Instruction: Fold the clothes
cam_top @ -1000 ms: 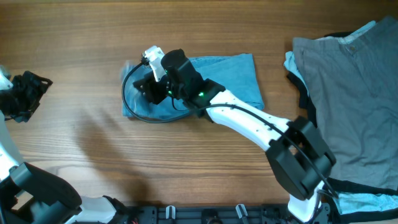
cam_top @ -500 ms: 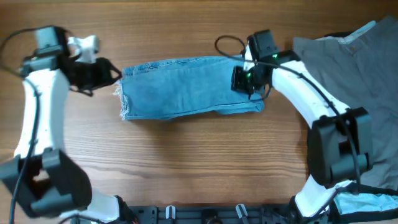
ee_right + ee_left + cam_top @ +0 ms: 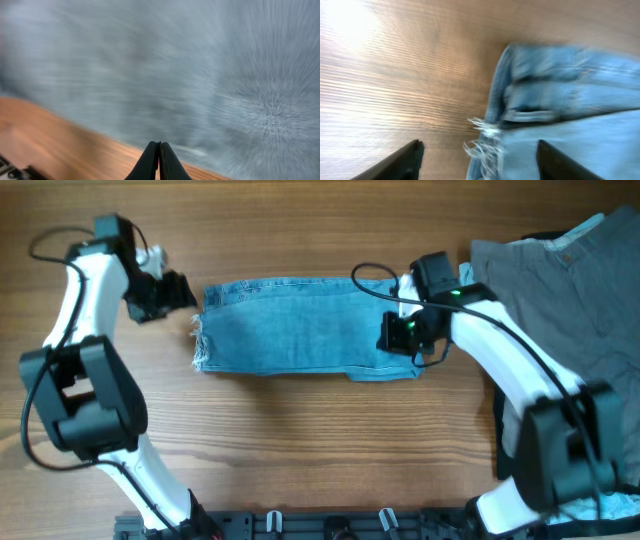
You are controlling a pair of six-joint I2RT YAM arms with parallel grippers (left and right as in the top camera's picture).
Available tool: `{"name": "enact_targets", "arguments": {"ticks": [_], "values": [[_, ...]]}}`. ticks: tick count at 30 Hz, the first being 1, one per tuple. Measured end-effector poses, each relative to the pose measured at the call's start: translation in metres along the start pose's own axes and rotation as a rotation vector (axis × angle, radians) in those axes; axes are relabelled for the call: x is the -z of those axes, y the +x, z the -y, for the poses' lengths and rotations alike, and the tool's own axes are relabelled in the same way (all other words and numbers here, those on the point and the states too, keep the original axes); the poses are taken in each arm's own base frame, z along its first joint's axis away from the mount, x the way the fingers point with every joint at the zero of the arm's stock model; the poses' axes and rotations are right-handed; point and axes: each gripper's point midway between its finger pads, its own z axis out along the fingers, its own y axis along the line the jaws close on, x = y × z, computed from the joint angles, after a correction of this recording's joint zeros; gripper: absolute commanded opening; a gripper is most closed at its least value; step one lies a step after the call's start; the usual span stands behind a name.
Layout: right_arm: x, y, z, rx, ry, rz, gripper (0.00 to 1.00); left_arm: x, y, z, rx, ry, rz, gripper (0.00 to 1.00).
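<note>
- Tool check, left tool (image 3: 480, 150): fingers spread wide, holding nothing. The frayed hem (image 3: 484, 136) of the jeans (image 3: 300, 330) lies between them on the table (image 3: 300, 450).
- Next, right tool (image 3: 159, 147): fingers pressed together, nothing visible between them. Denim fills its view, with bare wood at lower left.
- Jeans lie mid-table as a long folded band, hem end beside the left tool and the other end under the right tool.
- Grey garment (image 3: 570, 330) is heaped at the far right, well apart from the left tool.
- Judgement on the step in hand: another fold of the band, end over end.
  - The left tool should come down on the full stack at the hem corner, not on the fringe alone.
  - The right tool must spread before it can take its end.
  - Carry the cloth low and lay it edge to edge.
- View notes:
  - Left wrist shows the seams and stacked layers at the hem; overhead shows a ragged edge and a seam there.
  - Overhead alone gives the whole length and both arms.
  - Right wrist is too smeared to tell whether the tool touches the cloth.
</note>
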Motion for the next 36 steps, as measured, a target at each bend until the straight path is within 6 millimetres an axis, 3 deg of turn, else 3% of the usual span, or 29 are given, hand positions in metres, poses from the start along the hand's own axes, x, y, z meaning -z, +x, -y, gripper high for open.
{"name": "enact_targets", "arguments": {"ticks": [2, 4, 5, 8, 11, 13, 20, 21, 23, 24, 25, 28, 29, 33, 35, 36], "values": [[0.03, -0.015, -0.024, 0.055, -0.058, 0.111, 0.04, 0.048, -0.005, 0.012, -0.026, 0.005, 0.078, 1.0], [0.024, -0.022, -0.033, 0.085, -0.084, 0.137, 0.06, 0.067, -0.001, 0.017, -0.031, 0.008, 0.099, 1.0], [0.014, -0.021, -0.036, 0.091, -0.089, 0.128, 0.08, 0.067, 0.0, 0.017, -0.032, 0.011, 0.092, 1.0], [-0.032, -0.005, -0.037, 0.06, -0.078, 0.02, 0.05, 0.041, 0.019, 0.023, -0.08, 0.085, 0.003, 1.0], [-0.08, 0.021, -0.011, -0.099, -0.019, -0.127, 0.04, 0.008, 0.044, 0.022, -0.119, 0.139, -0.107, 1.0], [-0.093, 0.026, -0.003, -0.145, -0.006, -0.158, 0.04, -0.011, 0.054, 0.023, -0.149, 0.179, -0.141, 1.0], [-0.095, 0.027, -0.003, -0.174, -0.019, -0.17, 0.05, -0.061, 0.075, 0.027, -0.18, 0.304, -0.203, 0.96], [-0.095, 0.026, -0.003, -0.175, -0.021, -0.17, 0.05, -0.062, 0.073, 0.031, -0.191, 0.331, -0.194, 0.93], [-0.095, 0.026, -0.003, -0.176, -0.024, -0.17, 0.05, -0.066, 0.069, 0.038, -0.208, 0.376, -0.176, 0.74], [-0.095, 0.026, -0.003, -0.176, -0.025, -0.17, 0.04, -0.068, 0.066, 0.041, -0.221, 0.388, -0.165, 0.61], [-0.095, 0.026, -0.003, -0.175, -0.025, -0.17, 0.04, -0.072, 0.064, 0.046, -0.232, 0.409, -0.163, 0.4], [-0.095, 0.026, -0.004, -0.177, -0.03, -0.172, 0.04, -0.077, 0.069, 0.055, -0.239, 0.434, -0.185, 0.09], [-0.095, 0.026, -0.005, -0.176, -0.037, -0.174, 0.04, -0.076, 0.07, 0.054, -0.233, 0.424, -0.195, 0.04], [-0.093, 0.034, -0.011, -0.184, -0.062, -0.209, 0.04, -0.052, 0.083, 0.032, -0.126, 0.24, -0.394, 0.04], [-0.079, 0.033, -0.016, -0.173, -0.064, -0.194, 0.04, -0.015, 0.056, 0.011, -0.103, 0.089, -0.392, 0.04], [-0.07, 0.027, -0.02, -0.163, -0.073, -0.164, 0.04, 0.012, 0.036, 0.004, -0.092, 0.033, -0.352, 0.04]]}}
